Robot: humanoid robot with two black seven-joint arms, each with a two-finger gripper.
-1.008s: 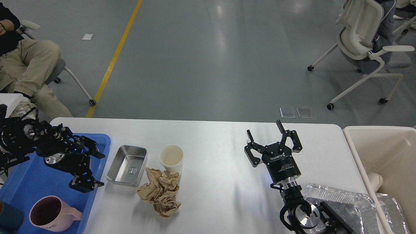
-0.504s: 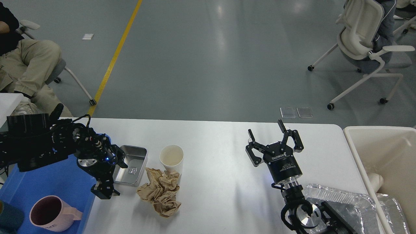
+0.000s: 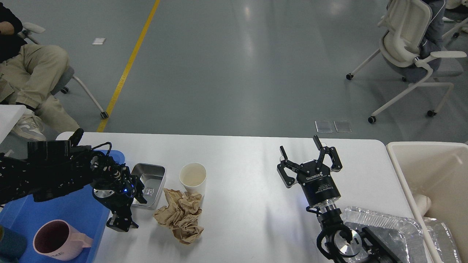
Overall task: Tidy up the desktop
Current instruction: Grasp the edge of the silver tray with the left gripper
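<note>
Left end effector is hanging over the near-left edge of the steel tin, fingers spread and empty, probably lining up to grip its rim. Right end effector is idling mid-right, fingers apart, holding nothing. Paper cup and crumpled brown paper are sitting just right of the tin, likely awaiting sorting. Worktop is spanning the near scene, white and smooth. Blue tray is lying left, cream bin right. Grey floor, chairs beyond.
</note>
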